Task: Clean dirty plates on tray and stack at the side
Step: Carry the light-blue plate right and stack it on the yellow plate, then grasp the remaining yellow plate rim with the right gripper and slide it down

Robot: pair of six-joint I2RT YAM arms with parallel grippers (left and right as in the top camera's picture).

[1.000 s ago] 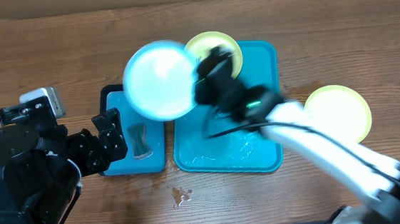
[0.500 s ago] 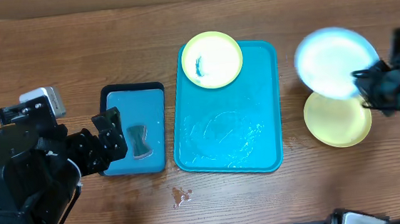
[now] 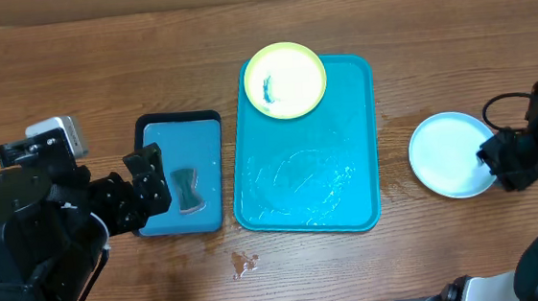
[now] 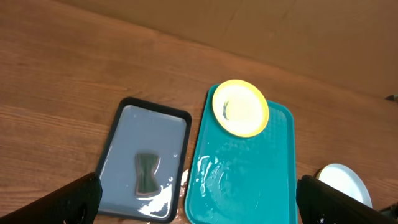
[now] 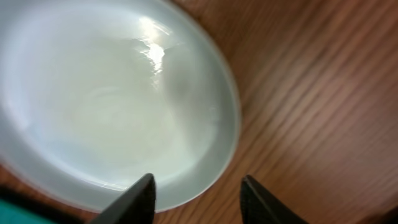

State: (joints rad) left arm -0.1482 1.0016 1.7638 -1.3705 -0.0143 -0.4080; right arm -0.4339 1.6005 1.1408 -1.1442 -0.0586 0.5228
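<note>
Wooden table (image 3: 97,49) bears the turquoise tray (image 3: 349,125), with a smeared yellow-green plate (image 3: 286,80) at its 12 o'clock. At 3 o'clock our right pincer (image 3: 496,159) hangs over the light blue plate (image 3: 447,154) rim, spread, gripping nothing. At 9 o'clock our left pincer (image 3: 153,184) gapes empty.

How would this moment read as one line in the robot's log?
right gripper: jaws open over light blue plate, on yellow-green plate beside tray | left gripper: open by small tray | smeared yellow-green plate: on tray

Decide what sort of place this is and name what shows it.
Probably a robotics lab bench staged for dishwashing: a robot arm at a wooden table, with a smeared plate on a wet tray.
</note>
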